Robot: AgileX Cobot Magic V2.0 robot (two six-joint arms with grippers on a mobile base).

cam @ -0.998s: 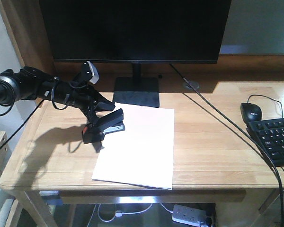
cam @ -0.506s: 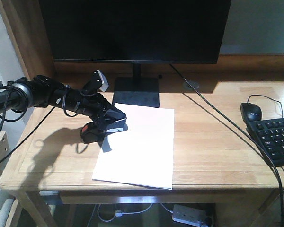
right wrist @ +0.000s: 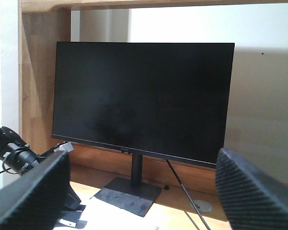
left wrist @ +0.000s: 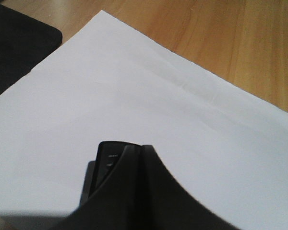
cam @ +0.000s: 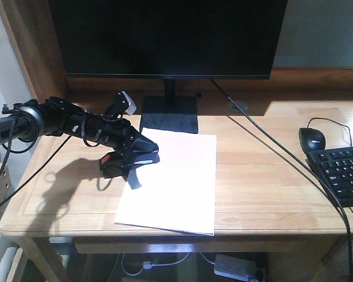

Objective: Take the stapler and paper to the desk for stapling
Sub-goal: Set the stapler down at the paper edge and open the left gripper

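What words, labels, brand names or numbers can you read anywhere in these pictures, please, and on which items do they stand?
No text can be read in full.
Keyboard: the keys carry pale legends, too small to read.
Mouse: a faint mark on top, too blurred to read.
Monitor: a small mark on the lower bezel, illegible.
Stapler, held by the left gripper: no lettering visible.
Paper: blank white.

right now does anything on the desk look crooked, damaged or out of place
Nothing looks damaged or spilled. The paper lies flat on the desk, slightly skewed to its front edge. The stapler, held by the left gripper, sits at the paper's left edge. A cable runs diagonally across the desk.
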